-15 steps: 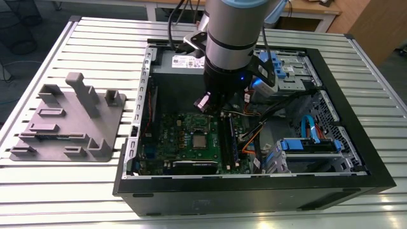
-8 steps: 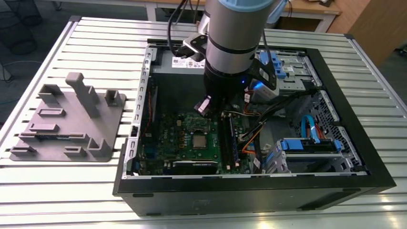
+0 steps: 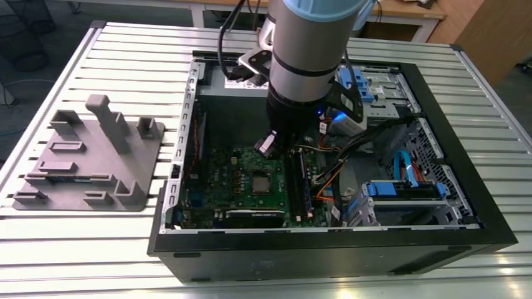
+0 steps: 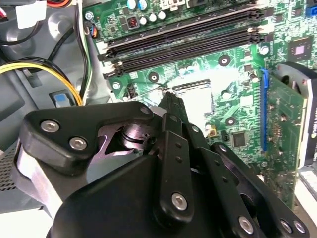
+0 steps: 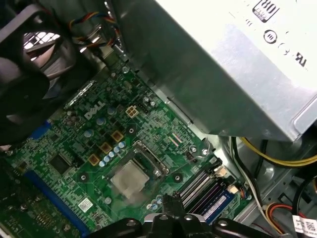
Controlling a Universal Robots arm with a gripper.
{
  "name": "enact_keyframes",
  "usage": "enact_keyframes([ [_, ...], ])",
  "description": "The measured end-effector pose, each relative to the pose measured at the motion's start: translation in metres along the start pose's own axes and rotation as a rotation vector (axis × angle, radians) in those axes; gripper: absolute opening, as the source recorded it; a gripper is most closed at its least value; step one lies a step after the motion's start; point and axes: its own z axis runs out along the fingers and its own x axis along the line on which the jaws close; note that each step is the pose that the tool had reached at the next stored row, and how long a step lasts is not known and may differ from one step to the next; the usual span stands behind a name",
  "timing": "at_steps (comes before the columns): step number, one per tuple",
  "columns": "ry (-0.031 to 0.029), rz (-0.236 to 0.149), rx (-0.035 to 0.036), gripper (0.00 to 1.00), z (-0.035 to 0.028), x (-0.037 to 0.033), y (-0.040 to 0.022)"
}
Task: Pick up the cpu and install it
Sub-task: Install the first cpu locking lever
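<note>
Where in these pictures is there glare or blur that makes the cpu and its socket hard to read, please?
In the second wrist view glare washes out the cpu in its socket, beyond the gripper tips. In the first wrist view the cpu reads dull silver, a pale smear blurring its near corner. In the exterior view the arm shades the motherboard, yet the cpu stays distinguishable.

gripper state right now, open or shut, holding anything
Hand: shut, holding nothing; it hangs above the cpu, which already lies in the motherboard socket.
</note>
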Motion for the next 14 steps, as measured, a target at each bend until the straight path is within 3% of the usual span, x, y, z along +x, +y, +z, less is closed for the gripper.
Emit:
enact_keyframes([
  [14, 0.0003, -0.011, -0.0006, 0.11, -0.0001, 0.0017, -0.0016],
])
